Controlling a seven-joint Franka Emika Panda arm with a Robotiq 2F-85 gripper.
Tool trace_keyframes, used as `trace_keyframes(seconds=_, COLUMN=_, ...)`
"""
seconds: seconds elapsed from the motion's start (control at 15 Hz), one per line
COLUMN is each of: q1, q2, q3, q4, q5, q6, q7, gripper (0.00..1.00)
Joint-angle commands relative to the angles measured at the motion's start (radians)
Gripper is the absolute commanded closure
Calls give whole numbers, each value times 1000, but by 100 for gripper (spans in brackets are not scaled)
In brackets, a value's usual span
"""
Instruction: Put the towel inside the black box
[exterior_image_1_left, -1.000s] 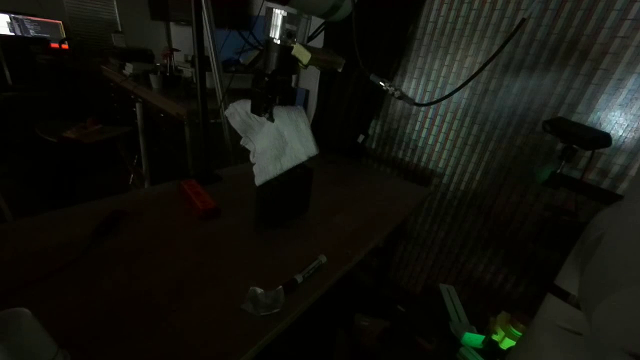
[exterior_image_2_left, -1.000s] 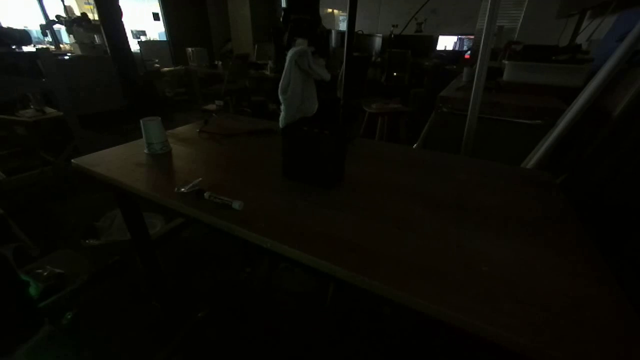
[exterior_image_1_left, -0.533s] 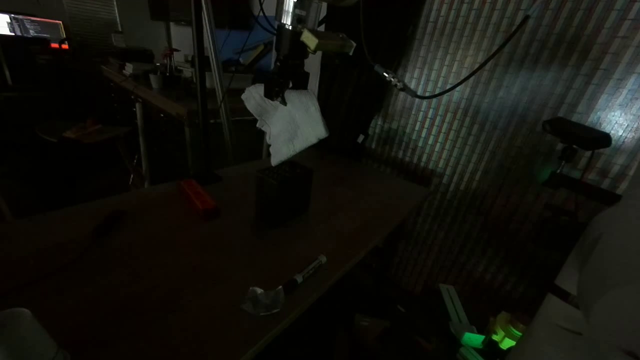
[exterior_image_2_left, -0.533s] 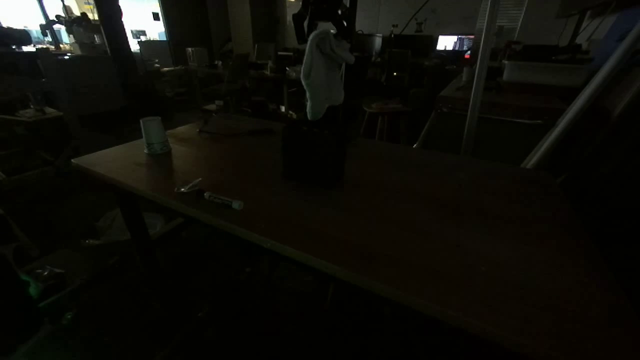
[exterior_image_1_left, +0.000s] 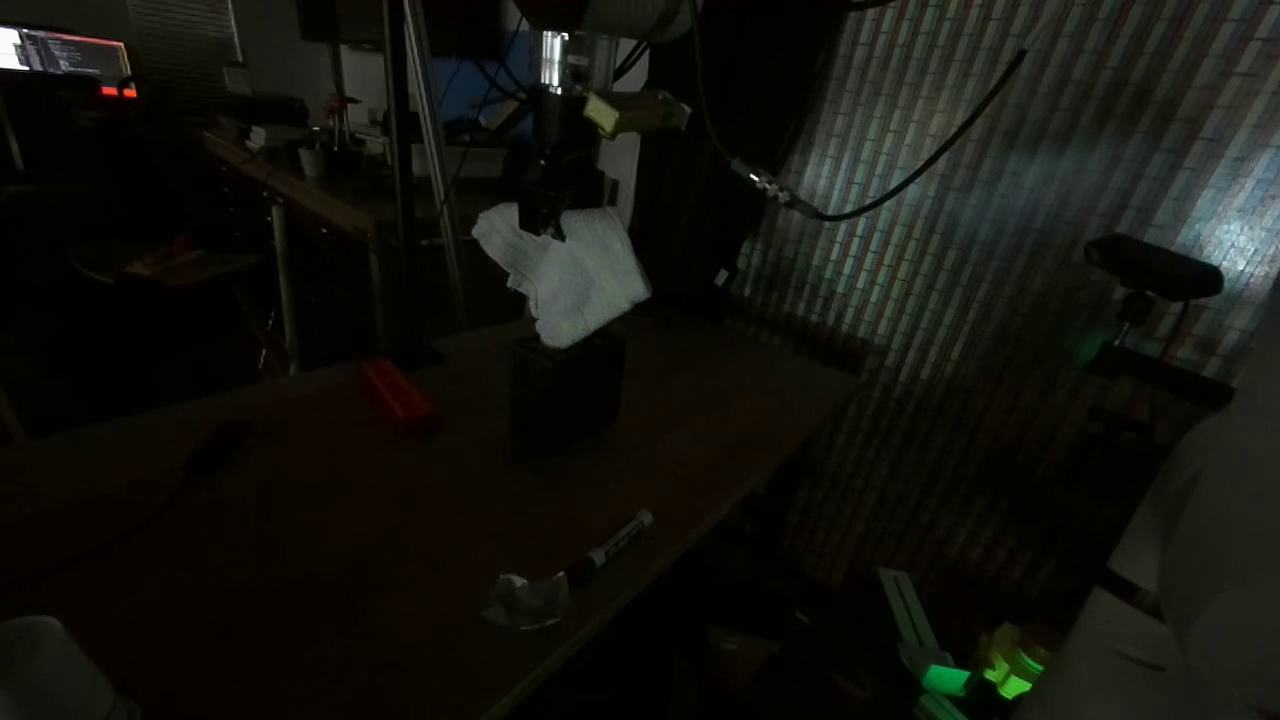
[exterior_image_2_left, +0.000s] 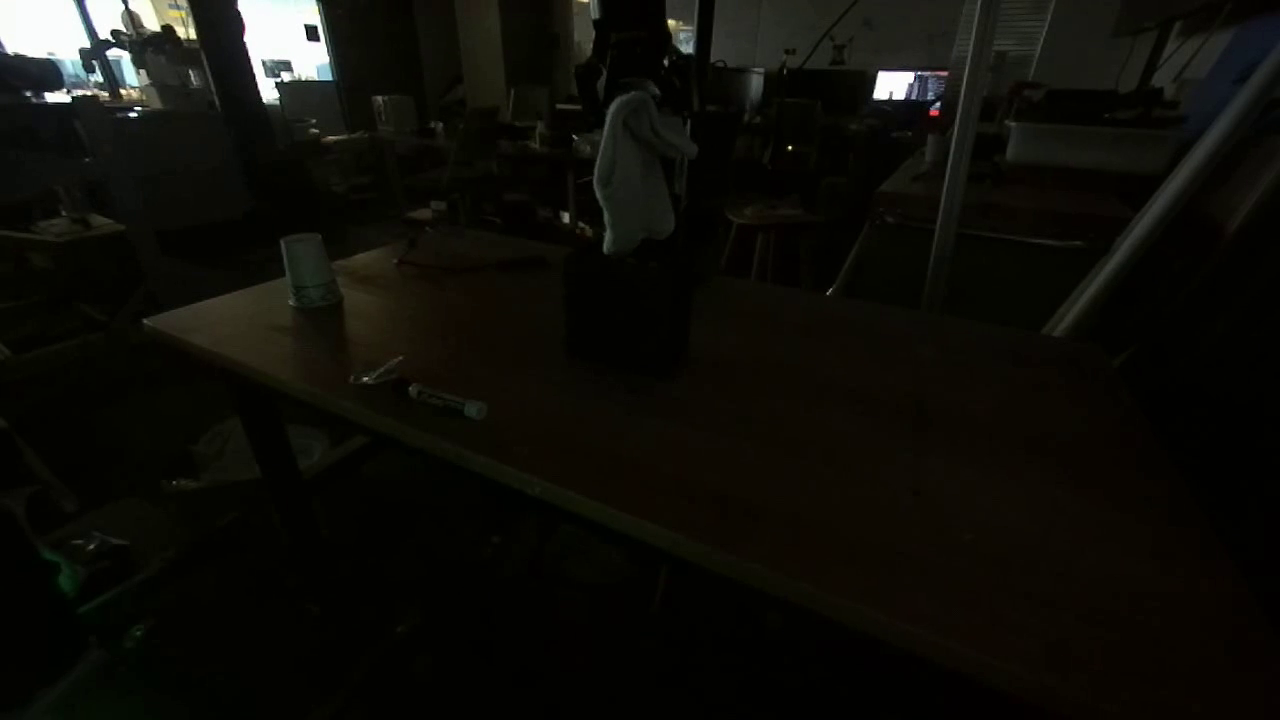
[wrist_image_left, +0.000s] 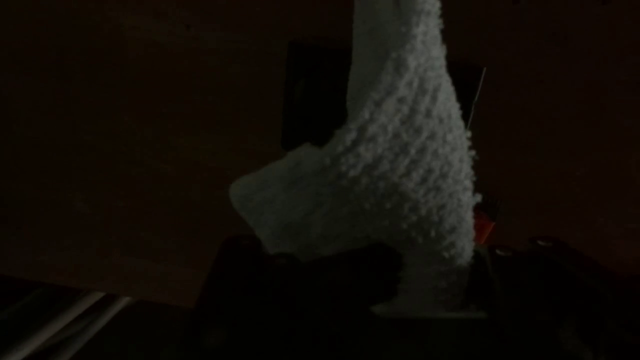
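We see a dark reddish-brown desk (exterior_image_2_left: 820, 420) bearing a black rectangular box (exterior_image_1_left: 567, 400). Just over the box hangs a white terry-cloth towel (exterior_image_1_left: 590, 275) — whether its hem dips inside, we cannot tell. A black two-fingered pincer (exterior_image_1_left: 544, 230) grips it, jaws pressed tight. Near the desk's edge lies a white-and-black cylindrical marker (exterior_image_2_left: 447, 401).

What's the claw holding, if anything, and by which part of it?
A white towel, gripped by the claw near its top, most of it hanging below; edge or fold, it's too dark to tell.
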Motion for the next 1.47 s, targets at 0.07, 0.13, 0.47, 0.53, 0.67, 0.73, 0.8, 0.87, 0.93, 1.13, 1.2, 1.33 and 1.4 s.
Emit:
trace_keyframes(seconds=0.07, q1=8, q2=25, q3=4, q4=-12, q5=-8, q6=2, q7=20, gripper=100)
trace_keyframes(seconds=0.13, q1=6, q2=29, q3=3, q4=-22, q5=2, q6=-2, q7=32, gripper=100)
trace_keyframes(seconds=0.47, q1=-6, q2=36, q3=3, q4=-102, q5=82, q6=27, q7=61, gripper=100)
trace_keyframes(seconds=0.53, q1=-7, q2=38, q3=4, q4=-116, q5=103, q6=31, q7=60, gripper=100)
trace_keyframes(seconds=0.67, q1=-7, q2=43, q3=8, q4=-139, q5=146, q6=48, q7=57, gripper=100)
trace_keyframes(seconds=0.73, q1=-5, q2=47, q3=11, q4=-149, q5=166, q6=59, q7=54, gripper=100)
trace_keyframes(seconds=0.8, q1=-4, q2=50, q3=13, q4=-156, q5=183, q6=67, q7=51, gripper=100)
trace_keyframes(seconds=0.87, q1=-3, q2=53, q3=15, q4=-162, q5=198, q6=80, q7=50, gripper=100)
trace_keyframes(seconds=0.93, q1=-4, q2=57, q3=17, q4=-166, q5=214, q6=95, q7=45, gripper=100)
trace_keyframes(seconds=1.13, q1=-6, q2=76, q3=16, q4=-162, q5=211, q6=147, q7=28, gripper=100)
trace_keyframes(seconds=1.2, q1=-7, q2=84, q3=13, q4=-155, q5=194, q6=156, q7=23, gripper=100)
trace_keyframes(seconds=1.33, q1=-9, q2=100, q3=8, q4=-146, q5=171, q6=166, q7=17, gripper=100)
trace_keyframes(seconds=1.4, q1=-10, q2=108, q3=7, q4=-143, q5=160, q6=164, q7=13, gripper=100)
